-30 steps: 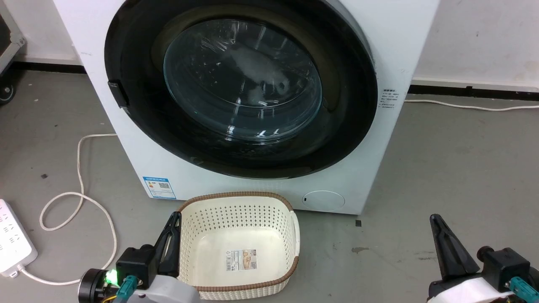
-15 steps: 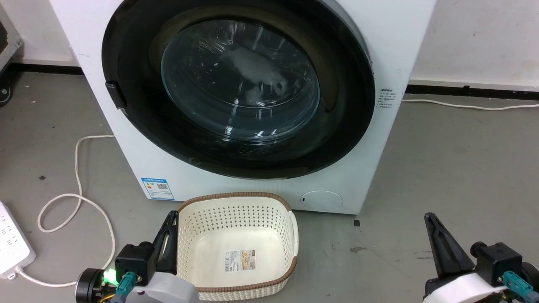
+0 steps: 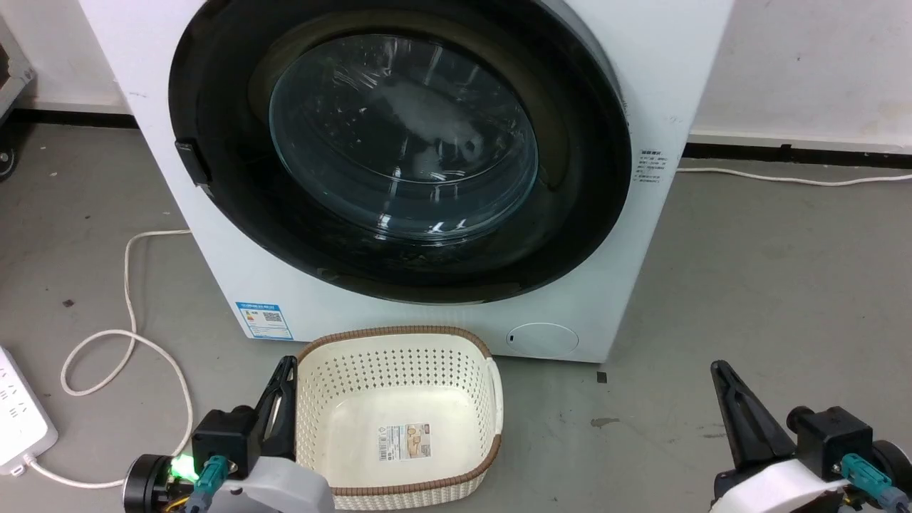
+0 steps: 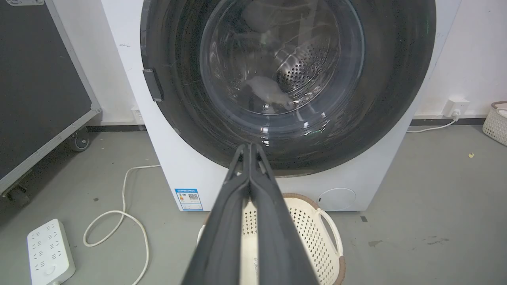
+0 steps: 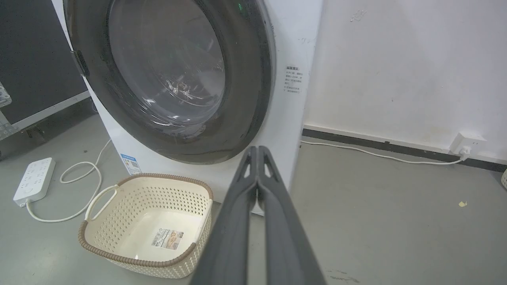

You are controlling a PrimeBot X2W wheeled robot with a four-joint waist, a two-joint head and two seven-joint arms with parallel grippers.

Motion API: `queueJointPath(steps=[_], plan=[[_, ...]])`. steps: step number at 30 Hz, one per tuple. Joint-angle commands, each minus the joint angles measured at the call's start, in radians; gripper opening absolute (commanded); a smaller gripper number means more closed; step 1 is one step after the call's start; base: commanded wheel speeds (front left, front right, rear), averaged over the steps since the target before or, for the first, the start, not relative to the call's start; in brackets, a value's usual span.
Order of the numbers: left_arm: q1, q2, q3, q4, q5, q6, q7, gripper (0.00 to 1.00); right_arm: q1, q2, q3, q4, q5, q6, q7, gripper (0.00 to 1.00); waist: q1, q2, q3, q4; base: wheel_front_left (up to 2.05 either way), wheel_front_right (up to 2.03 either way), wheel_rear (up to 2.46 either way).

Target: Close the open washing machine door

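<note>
Both jaws pressed together, door [image 3: 402, 135] well ahead.

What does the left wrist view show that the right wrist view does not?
Left wrist view: the perforated drum with a pale cloth in it, past the shut left gripper. Right wrist view: a printed sticker with small text, past the shut right gripper. Both: the washing machine door, the basket and the power strip.
</note>
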Motion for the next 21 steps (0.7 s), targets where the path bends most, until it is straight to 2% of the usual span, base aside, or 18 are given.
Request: queueJointPath(steps=[1,21], plan=[[-0.003,-0.001,0.003,-0.005,0.007,0.005,0.004,0.0,-0.017,0.003,0.003,-0.007,-0.006,0.0,0.005,0.0,0.0,0.0,0.0,0.0,0.0,0.0,0.0],[-0.004,-0.005,0.018,-0.024,0.019,0.018,0.049,0.0,-0.026,0.003,0.02,-0.017,-0.022,-0.001,0.05,0.0,0.0,0.0,-0.001,-0.008,0.0,0.0,0.0]])
